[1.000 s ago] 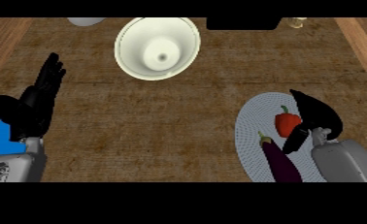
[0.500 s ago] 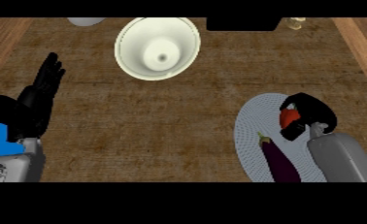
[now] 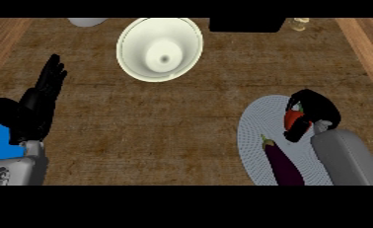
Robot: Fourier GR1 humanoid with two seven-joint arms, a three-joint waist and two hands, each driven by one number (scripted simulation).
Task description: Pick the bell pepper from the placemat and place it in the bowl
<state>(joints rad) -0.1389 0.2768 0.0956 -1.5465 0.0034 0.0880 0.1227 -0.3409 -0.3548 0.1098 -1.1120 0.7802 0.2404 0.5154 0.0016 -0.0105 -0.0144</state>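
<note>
Bell pepper (image 3: 293, 119): red, on grey placemat (image 3: 255, 128), enclosed by curled fingers of right hand (image 3: 317, 111). Eggplant (image 3: 282, 164): on same placemat, just beside. Bowl (image 3: 160, 48): cream, well apart. Left hand (image 3: 40, 104): resting at left edge, fingers straight, holding nothing.

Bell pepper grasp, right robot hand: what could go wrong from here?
1. The right robot hand curls round the bell pepper, mostly hiding it; it could slip on lifting.
2. The eggplant lies close by on the placemat and may get knocked.
3. The bowl sits well across the counter: a long carry.
</note>
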